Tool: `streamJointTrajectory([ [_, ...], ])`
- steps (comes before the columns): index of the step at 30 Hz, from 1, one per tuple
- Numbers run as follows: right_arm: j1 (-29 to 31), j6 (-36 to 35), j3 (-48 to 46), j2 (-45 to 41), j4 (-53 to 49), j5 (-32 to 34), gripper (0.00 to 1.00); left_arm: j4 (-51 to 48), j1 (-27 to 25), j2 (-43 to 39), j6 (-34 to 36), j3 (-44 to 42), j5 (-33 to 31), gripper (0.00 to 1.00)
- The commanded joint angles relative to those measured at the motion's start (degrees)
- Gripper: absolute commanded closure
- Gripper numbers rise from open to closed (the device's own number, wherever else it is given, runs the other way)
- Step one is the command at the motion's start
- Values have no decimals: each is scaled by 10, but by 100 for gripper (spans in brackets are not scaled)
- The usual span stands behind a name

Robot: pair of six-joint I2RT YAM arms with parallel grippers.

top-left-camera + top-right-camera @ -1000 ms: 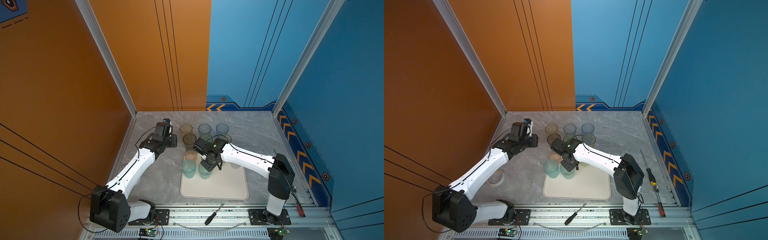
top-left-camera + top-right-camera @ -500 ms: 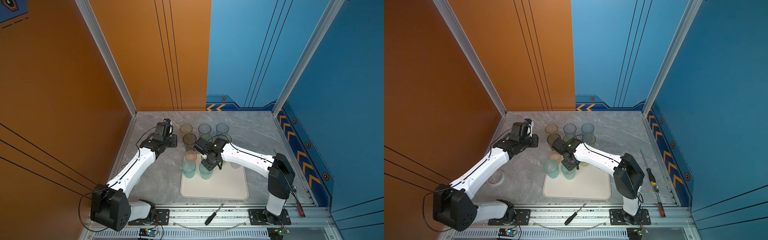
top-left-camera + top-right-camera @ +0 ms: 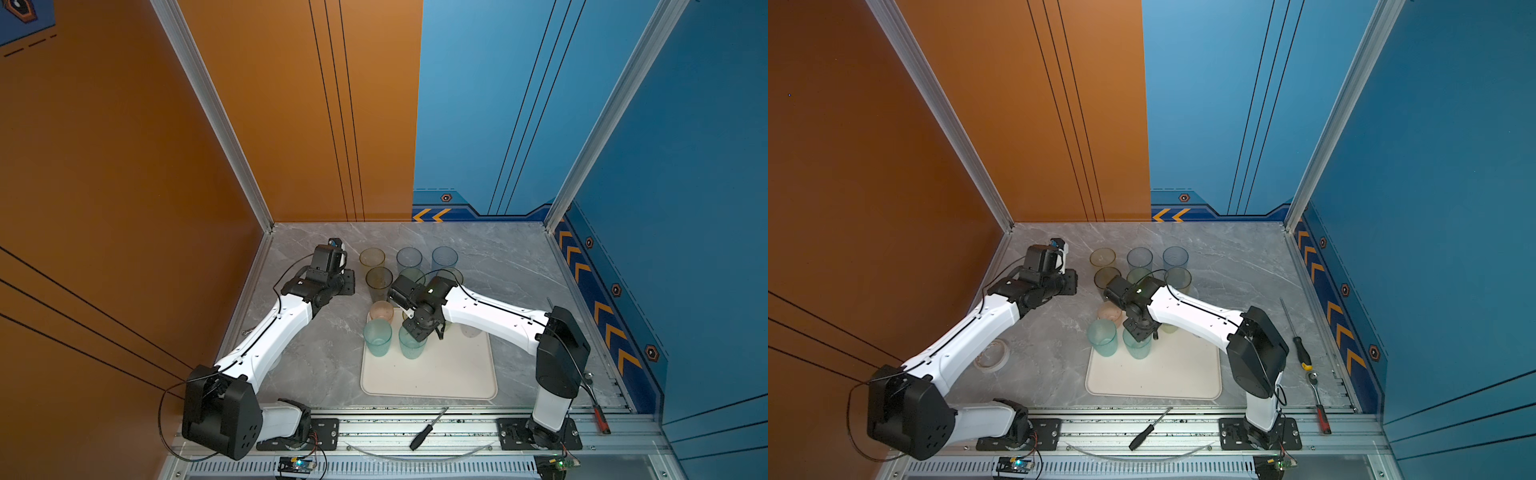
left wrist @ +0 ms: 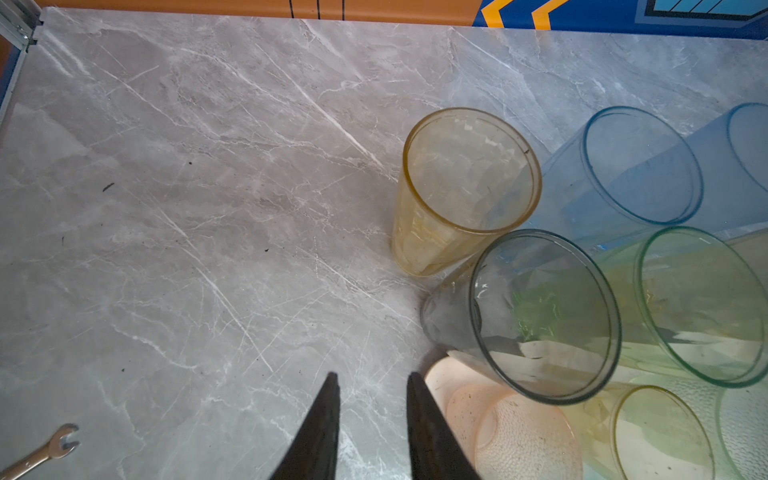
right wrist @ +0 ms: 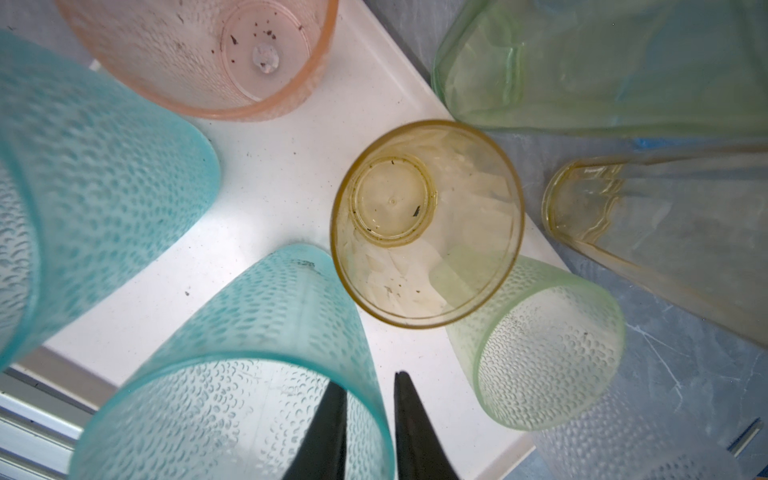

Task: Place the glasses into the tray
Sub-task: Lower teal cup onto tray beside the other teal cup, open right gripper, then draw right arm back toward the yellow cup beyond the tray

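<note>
Glasses [image 5: 428, 224] are crowding the right claw [image 5: 370, 378], its jaws standing narrowly apart astride a teal tumbler's [image 5: 232, 332] rim on the tray [image 5: 274, 183]. The left claw [image 4: 372, 376], narrowly parted and empty, is hovering over the worktop [image 4: 208, 208] beside a smoke-grey tumbler [image 4: 540, 316] standing off the tray.

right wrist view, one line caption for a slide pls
Right gripper straddling the rim of a teal glass on the tray, beside a yellow glass and a pink glass.
</note>
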Motion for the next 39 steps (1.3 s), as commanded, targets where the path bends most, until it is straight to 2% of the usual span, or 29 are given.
streamJointTrajectory([
  [1, -1, 9, -6, -11, 5, -6, 76, -10, -6, 7, 7, 20, 4, 71],
  [10, -9, 7, -4, -49, 4, -7, 74, -14, -7, 12, 7, 23, 0, 71],
  [16, -35, -1, 0, -96, 5, -1, 74, -21, -9, 13, 10, 27, -11, 72],
  [22, -108, 7, -9, -163, 11, 31, 73, -40, -27, 23, 23, 42, -43, 72],
  [27, -206, 25, -16, -193, 14, 30, 72, -46, -38, 35, 29, 56, -48, 72],
  [33, -285, 12, 0, -167, 14, -17, 72, -46, -40, 44, 27, 68, -38, 71],
  [39, -306, -4, 30, -123, 9, -51, 72, -48, -42, 45, 28, 73, -37, 71],
])
